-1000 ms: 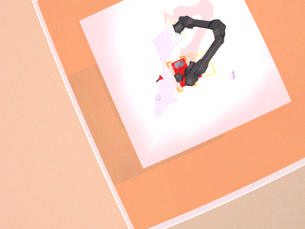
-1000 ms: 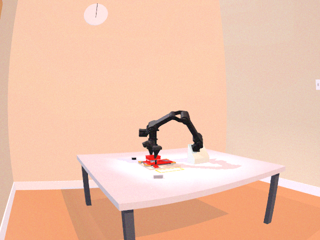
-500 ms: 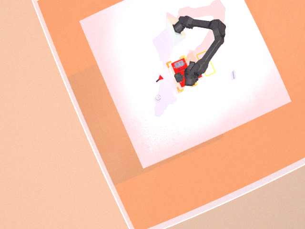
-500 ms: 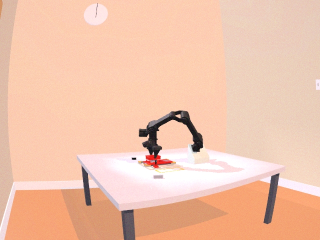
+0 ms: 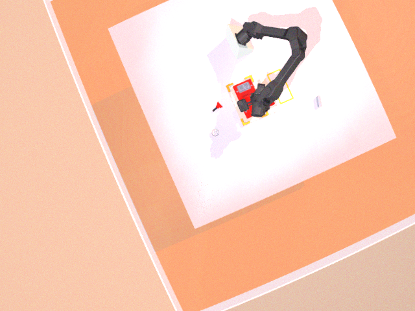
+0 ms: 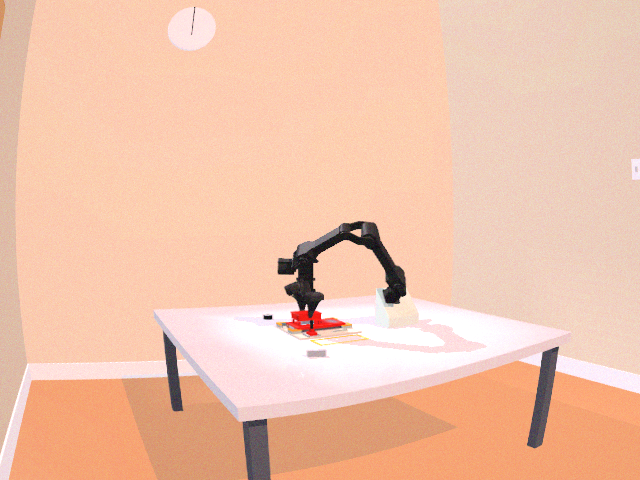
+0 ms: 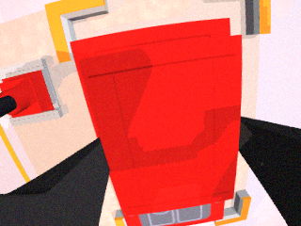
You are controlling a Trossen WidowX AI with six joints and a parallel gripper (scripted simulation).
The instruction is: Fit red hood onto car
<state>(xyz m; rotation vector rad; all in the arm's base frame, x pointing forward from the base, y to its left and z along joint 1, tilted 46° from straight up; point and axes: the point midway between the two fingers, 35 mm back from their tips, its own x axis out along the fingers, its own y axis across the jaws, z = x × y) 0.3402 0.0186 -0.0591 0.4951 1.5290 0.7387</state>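
Hood [image 6: 306, 316] [image 7: 165, 108] sits clamped between the wide-set fingers of the pincer [image 6: 307, 313] [image 7: 168, 132]

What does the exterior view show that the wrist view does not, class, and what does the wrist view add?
Only the exterior view: the round wall clock, the table's dark legs and the arm's pale base block.

Only the wrist view: the hood's roof from above, with thin lines across it.

Both: the red hood held between the dark fingers, and orange corner pieces of the jig.
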